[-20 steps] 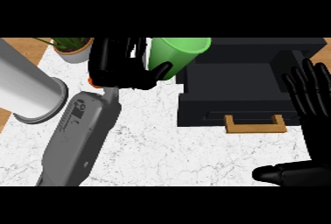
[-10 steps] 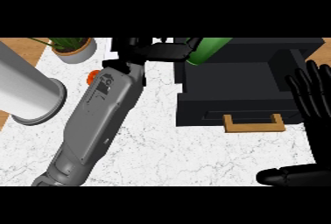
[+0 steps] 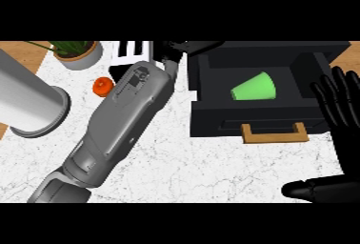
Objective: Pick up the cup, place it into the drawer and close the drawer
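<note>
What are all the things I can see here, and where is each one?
cup: one, green, lying on its side inside the open drawer
drawer: one, black with a tan handle, pulled open at right
potted plant: one, green leaves in a grey pot, upper left
cylinder: one, grey, tall, left edge
small round thing: one, orange, between the cylinder and the left forearm
counter: one, white marble
left hand: one, black, at the drawer's back left corner, fingers mostly hidden
right hand: one, black, open, resting at the right edge
</note>
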You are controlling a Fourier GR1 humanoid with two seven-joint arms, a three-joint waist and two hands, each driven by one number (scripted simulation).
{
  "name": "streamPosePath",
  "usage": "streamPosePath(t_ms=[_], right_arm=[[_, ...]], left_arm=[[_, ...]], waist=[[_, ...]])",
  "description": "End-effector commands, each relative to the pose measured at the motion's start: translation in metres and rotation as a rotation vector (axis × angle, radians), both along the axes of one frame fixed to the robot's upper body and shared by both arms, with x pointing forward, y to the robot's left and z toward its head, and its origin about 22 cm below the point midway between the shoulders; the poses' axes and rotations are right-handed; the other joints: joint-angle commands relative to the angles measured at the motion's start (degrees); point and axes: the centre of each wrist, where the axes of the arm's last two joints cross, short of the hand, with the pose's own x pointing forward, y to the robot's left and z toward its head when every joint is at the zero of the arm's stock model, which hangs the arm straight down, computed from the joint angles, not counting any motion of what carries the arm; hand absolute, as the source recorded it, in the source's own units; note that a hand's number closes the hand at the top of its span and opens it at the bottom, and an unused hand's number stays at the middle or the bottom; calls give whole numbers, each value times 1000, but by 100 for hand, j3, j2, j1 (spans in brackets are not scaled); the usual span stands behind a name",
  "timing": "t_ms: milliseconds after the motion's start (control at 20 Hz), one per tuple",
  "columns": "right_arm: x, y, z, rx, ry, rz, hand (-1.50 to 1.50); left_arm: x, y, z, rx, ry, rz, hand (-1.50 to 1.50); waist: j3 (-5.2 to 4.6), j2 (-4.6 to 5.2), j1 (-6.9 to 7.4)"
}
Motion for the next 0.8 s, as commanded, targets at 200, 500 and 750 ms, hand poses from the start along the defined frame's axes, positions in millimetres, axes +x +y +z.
streamPosePath(t_ms=[200,500,750], right_arm=[[-1,-3,8,-8,-7,12,-150],[1,18,3,6,-27,21,-150],[7,22,5,3,-28,63,-150]], left_arm=[[17,-4,-27,61,63,9,150],[18,-11,-39,153,65,20,150],[13,-28,-25,193,74,49,150]], waist=[[1,28,-114],[3,71,-262],[6,87,-447]])
